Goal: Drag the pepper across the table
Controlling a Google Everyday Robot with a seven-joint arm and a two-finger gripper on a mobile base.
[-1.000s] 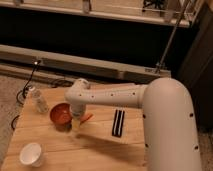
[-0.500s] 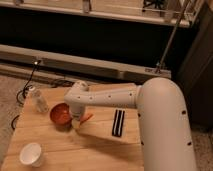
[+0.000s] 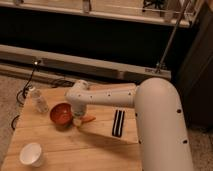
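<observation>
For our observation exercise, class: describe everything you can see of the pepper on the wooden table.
The pepper is small, slim and orange-red, narrowing towards the end away from the red bowl. It lies flat on the pale plank table, close beside the bowl. Its bowl-side end is hidden under the gripper, which is shut and appears to pinch it there. Nothing else seems to touch it.

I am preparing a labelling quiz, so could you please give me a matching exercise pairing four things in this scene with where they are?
1 pepper
2 white cup
3 clear bottle
4 end effector

A near corner of the table, picture's left
B shut on the pepper's bowl-side end
C far left table edge
D lying just right of the red bowl

Pairs: 1-D, 2-A, 3-C, 4-B
</observation>
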